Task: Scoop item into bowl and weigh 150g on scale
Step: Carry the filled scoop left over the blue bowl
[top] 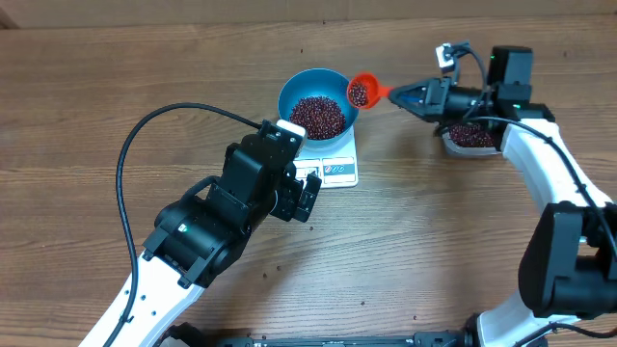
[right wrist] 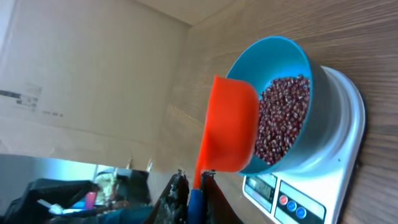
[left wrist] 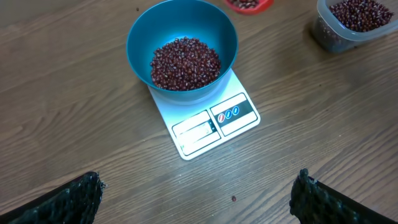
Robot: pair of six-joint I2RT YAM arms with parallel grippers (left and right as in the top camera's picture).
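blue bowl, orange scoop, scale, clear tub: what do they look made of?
blue bowl: probably plastic; even colour, smooth with a soft sheen.
orange scoop: plastic; saturated colour, moulded one-piece cup.
scale: white plastic, by the look; smooth top and a glossy printed button strip.
clear tub: transparent plastic; the beans show through its wall.

Light bright, even, diffuse, from above. Soft shadows on desk (top: 116, 87) beneath arms. Display on scale (left wrist: 210, 126) washed out, unreadable. Dark left end effector (left wrist: 198, 200) soft-focus at frame bottom. Right wrist background blurred.
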